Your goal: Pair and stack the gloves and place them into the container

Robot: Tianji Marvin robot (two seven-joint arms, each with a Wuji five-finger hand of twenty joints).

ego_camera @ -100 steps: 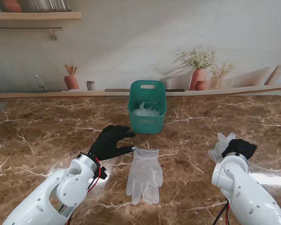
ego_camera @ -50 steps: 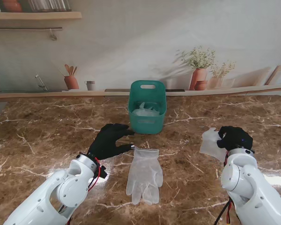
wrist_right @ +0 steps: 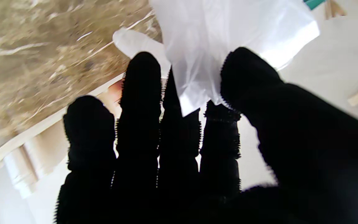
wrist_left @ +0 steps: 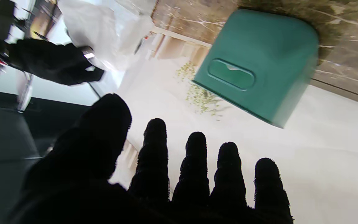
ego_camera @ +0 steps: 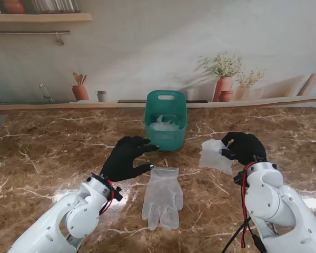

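R robot hand (ego_camera: 244, 148) was pinched on a glove (ego_camera: 216, 154), thumb and fingertips (wrist_right: 141, 71) clamping its cuff end; it hung clear of the table (ego_camera: 42, 158), well right of the flat glove (ego_camera: 162, 196). L robot hand (ego_camera: 125, 157) was spread, holding nothing, just left of the flat glove's cuff and near the bin (ego_camera: 166, 121). To do this step well I judged: carry low, lay it fingers toward me, cuffs lined up. Plenty of bare table btwn the two gloves; the bin's near wall and L fingers were the only things to miss.
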